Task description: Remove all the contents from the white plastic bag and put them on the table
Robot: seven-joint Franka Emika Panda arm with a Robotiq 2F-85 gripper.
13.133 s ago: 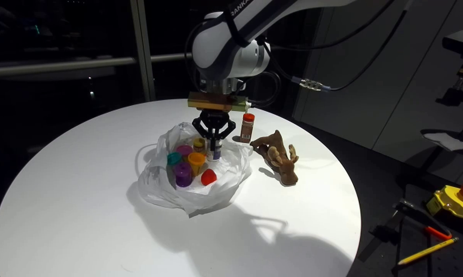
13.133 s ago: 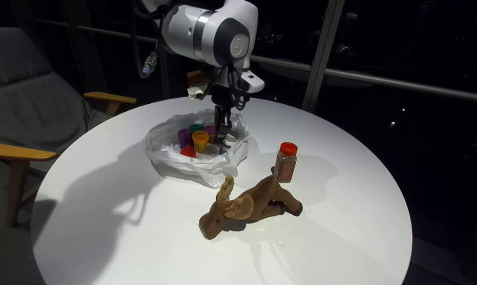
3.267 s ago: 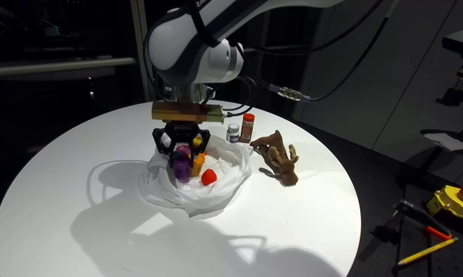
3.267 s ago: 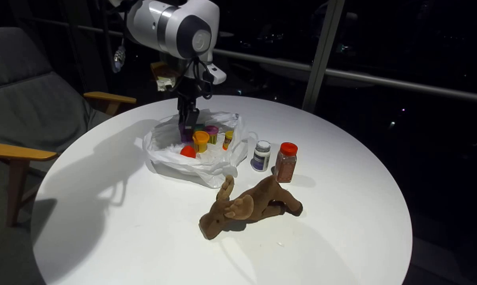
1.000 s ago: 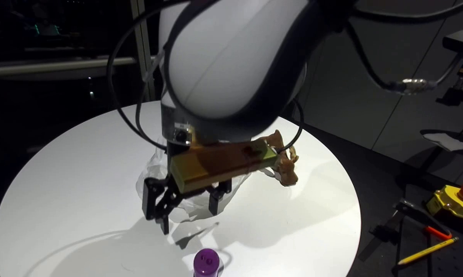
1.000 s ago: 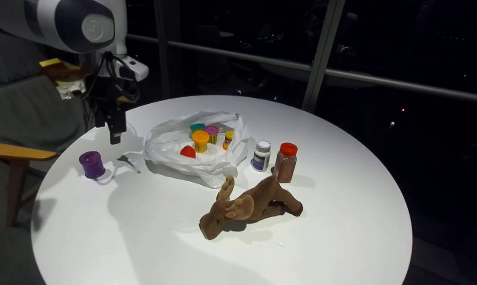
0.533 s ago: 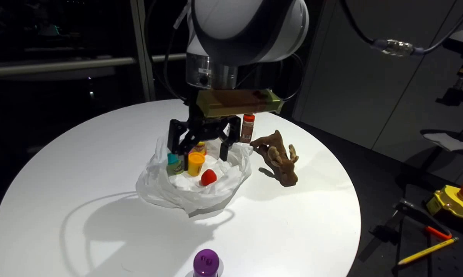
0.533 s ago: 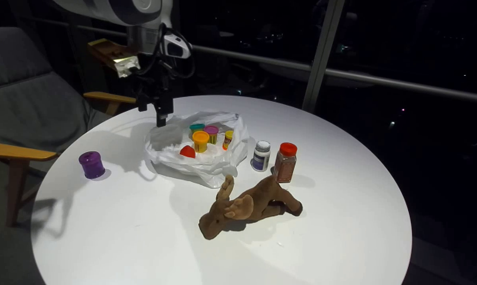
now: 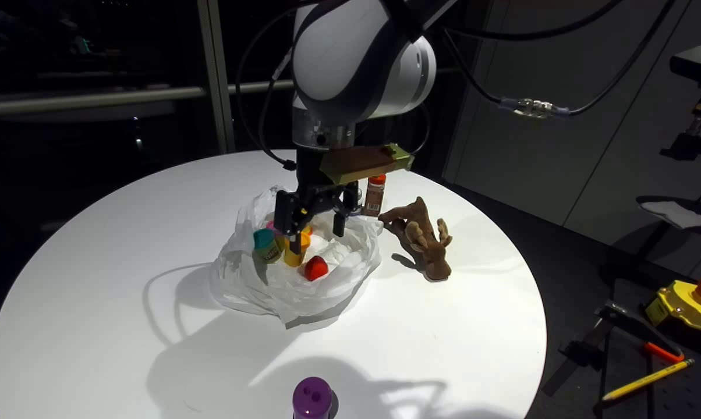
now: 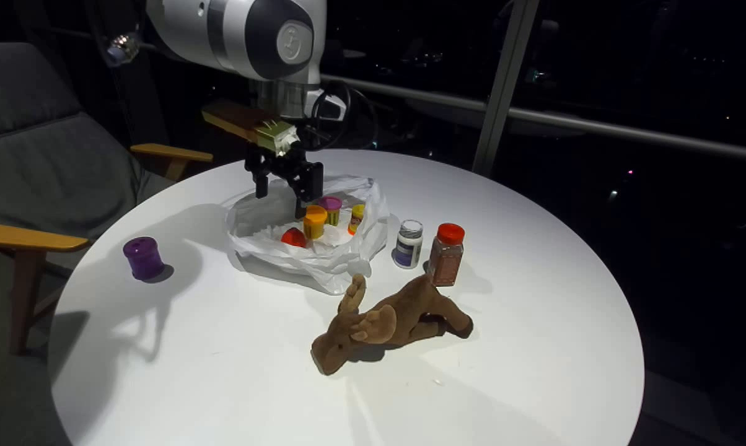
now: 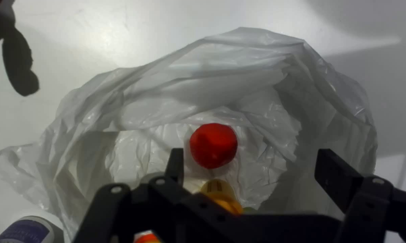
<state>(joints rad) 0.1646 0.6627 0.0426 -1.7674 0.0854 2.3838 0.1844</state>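
A large round white tabletop spreads before me, with a white robot arm bent over it. Below the arm sits the wrinkled white plastic bag, its mouth facing up. Near it a brown toy moose lies stretched along the tabletop. The black hand hangs over the bag, fingers spread wide, one tip close by the orange tub inside; whether it touches, I can't make out. Just by the moose's hind end stands a red-capped bottle, and a white bottle stands between that and the bag. A purple tub sits upright on the tabletop, well apart from the bag, on the opposite side from the bottles. Inside the bag, near the orange tub, are a teal tub, a pink-lidded tub and a yellow-lidded tub, plus a small red lump.
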